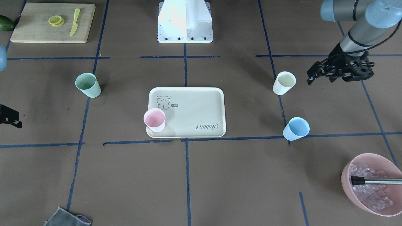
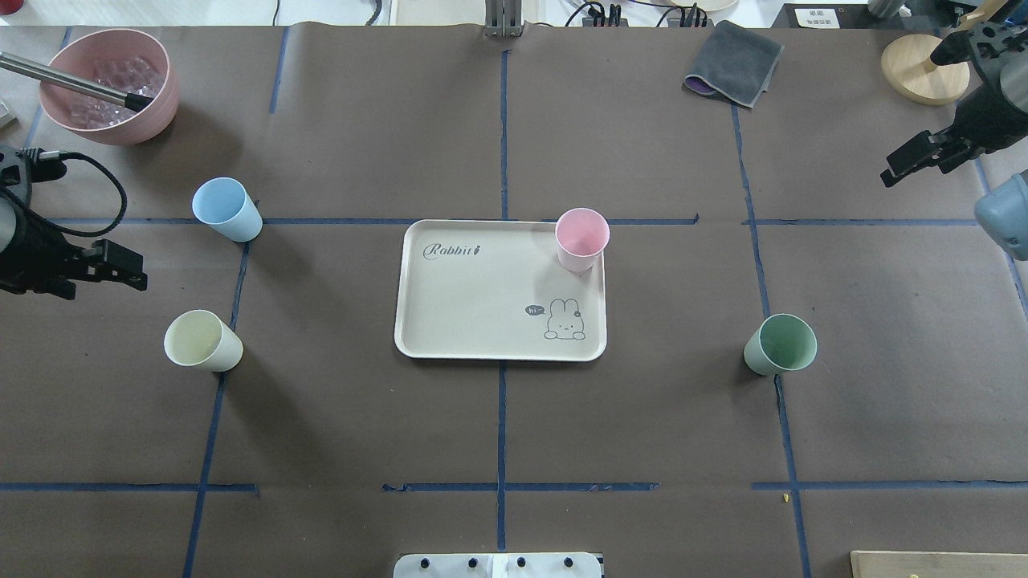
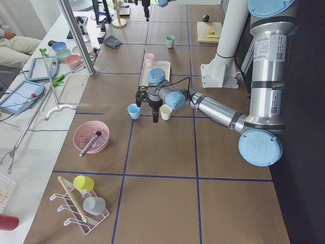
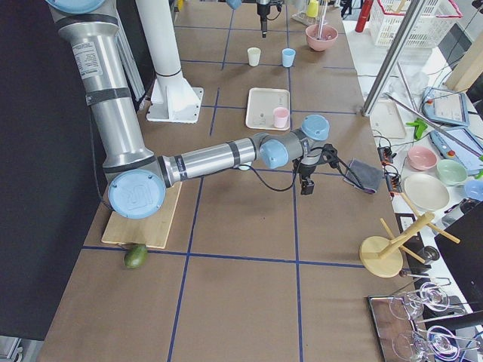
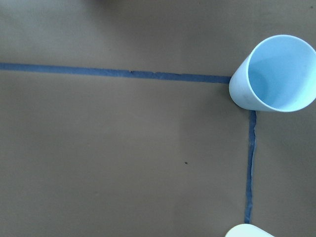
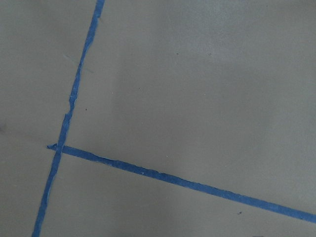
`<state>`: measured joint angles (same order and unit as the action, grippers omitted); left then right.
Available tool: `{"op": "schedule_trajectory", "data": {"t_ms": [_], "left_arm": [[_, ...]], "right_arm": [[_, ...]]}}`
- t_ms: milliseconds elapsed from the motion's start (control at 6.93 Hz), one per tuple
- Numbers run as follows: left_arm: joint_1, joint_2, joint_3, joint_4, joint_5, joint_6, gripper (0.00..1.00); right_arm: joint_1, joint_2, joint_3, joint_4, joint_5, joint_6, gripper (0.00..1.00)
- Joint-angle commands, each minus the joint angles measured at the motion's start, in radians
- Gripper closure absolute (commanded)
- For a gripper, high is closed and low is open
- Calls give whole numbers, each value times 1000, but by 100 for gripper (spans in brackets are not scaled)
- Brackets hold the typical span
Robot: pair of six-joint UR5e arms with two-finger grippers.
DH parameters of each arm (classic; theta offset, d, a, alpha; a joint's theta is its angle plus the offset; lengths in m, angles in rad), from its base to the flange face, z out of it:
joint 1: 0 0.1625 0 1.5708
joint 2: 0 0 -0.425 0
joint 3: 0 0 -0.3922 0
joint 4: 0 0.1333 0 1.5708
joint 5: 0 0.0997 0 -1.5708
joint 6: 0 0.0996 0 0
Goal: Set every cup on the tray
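The cream-beige tray lies at the table's middle. The pale pink cup stands upright on one corner of the tray. The light blue cup and the cream-white cup stand on the table on my left side. The mint green cup stands on my right side. My left gripper hangs open and empty between and outboard of the blue and cream cups. My right gripper is open and empty, far from the green cup.
A pink bowl of ice with a metal handle in it stands at the far left. A grey cloth and a wooden stand lie at the far right. A cutting board and an avocado sit near the robot's base.
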<state>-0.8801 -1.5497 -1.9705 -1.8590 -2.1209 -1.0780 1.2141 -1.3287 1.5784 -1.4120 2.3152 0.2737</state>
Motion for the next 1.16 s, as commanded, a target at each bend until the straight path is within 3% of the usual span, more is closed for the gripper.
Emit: {"op": "schedule_trajectory", "data": {"t_ms": [0, 866, 1011], "left_arm": [[127, 0, -2, -54, 114, -186, 1], [184, 0, 16, -55, 107, -188, 1], [184, -1, 16, -55, 105, -201, 25]], "right_arm": [[1, -3, -1, 1, 0, -1, 1], [1, -3, 0, 2, -2, 4, 1], [1, -3, 0, 2, -2, 4, 1]]}}
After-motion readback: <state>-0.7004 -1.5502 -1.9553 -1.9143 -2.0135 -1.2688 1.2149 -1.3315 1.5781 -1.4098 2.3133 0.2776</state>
